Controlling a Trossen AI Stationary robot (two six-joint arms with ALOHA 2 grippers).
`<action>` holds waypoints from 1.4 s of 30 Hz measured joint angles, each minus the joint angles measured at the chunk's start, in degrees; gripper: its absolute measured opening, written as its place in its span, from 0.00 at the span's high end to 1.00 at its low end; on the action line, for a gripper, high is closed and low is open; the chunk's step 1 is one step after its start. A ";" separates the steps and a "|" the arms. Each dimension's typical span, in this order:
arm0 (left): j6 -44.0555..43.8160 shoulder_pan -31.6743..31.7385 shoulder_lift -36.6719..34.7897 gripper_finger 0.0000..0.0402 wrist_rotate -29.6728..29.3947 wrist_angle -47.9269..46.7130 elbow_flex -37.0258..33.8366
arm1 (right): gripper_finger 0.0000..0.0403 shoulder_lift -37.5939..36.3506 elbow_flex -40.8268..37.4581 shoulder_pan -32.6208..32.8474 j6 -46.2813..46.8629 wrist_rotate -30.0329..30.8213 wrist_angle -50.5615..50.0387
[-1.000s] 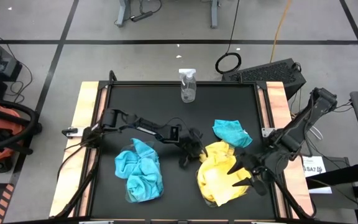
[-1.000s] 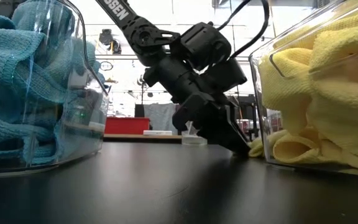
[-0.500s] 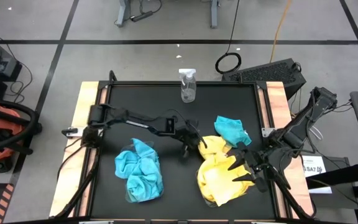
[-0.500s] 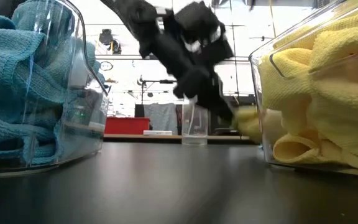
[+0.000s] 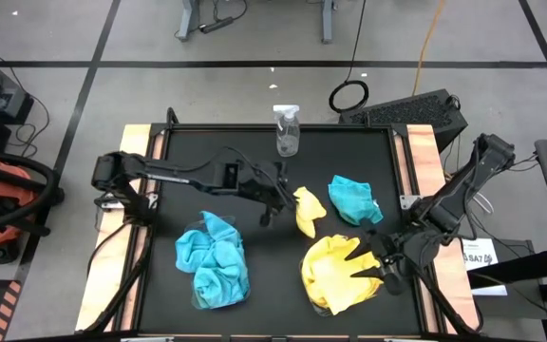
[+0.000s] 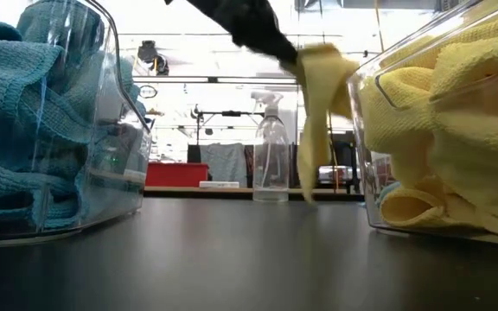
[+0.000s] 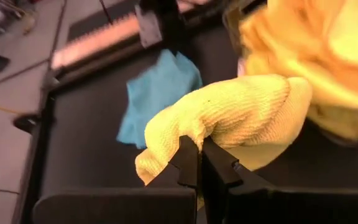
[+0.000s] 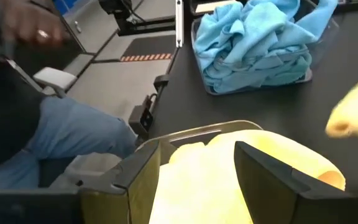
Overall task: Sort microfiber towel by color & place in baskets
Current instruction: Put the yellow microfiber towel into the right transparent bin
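Observation:
My left gripper [image 5: 279, 197] is raised over the table's middle and is shut on a yellow towel [image 5: 305, 211], which also shows in the low view [image 6: 318, 112]. A turquoise towel [image 5: 354, 199] lies flat on the table to the right of it. The left basket [image 5: 190, 285] holds turquoise towels and the right basket [image 5: 323, 306] holds yellow ones. My right gripper [image 5: 361, 264] is open at the yellow basket's right side. In the right wrist view its fingers [image 8: 145, 171] stand apart over the yellow pile. My left gripper pinches a bunched fold of the yellow towel [image 7: 194, 134] between its two fingers [image 7: 191, 165], near the towel's upper end. The towel hangs slack below the fingers, and its lower end [image 6: 305, 192] is just off the table.
A clear spray bottle [image 5: 287, 130] stands upright near the table's far edge. Wooden strips [image 5: 129, 152] border the black table on the left and right. A person's leg [image 8: 73, 134] shows beyond the table in the right wrist view. Bare black surface lies between the two baskets.
My left gripper, shut on the yellow towel at the foot of the yellow basket, has risen and moved slightly toward the table's far edge. The towel came up off the table and now hangs free below the fingers.

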 joint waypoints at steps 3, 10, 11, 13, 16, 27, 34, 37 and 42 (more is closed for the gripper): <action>-0.05 -0.14 -2.29 1.00 0.00 0.09 0.02 | 0.51 1.59 0.00 -0.03 -0.12 0.30 0.23; 4.81 -1.64 -5.80 1.00 0.00 1.02 0.02 | 0.50 3.62 0.00 -0.11 -2.69 7.36 0.29; 5.84 -1.83 -6.18 1.00 -0.05 0.65 0.02 | 0.50 3.81 0.00 -0.02 -3.40 8.07 0.17; 7.54 -1.90 -7.00 1.00 -0.46 0.15 0.02 | 0.50 4.30 0.00 -0.02 -4.91 10.03 0.04; 9.17 -1.70 -8.24 1.00 -1.25 0.35 0.02 | 0.49 4.97 0.00 -0.45 -7.48 14.72 0.69; -0.27 -1.11 -13.40 1.00 7.56 1.52 0.02 | 0.20 4.29 4.31 -8.09 -11.77 21.97 8.14; -11.55 -1.32 -13.64 0.99 18.44 7.38 0.02 | 0.16 4.36 4.34 -14.69 -13.18 15.32 17.99; -14.66 -1.30 -13.64 0.99 20.26 8.99 0.02 | 0.16 4.37 4.42 -16.60 -11.70 11.74 18.36; -18.37 -1.40 -13.64 0.99 23.30 12.81 0.02 | 0.16 5.38 4.42 -19.26 -7.58 4.79 19.57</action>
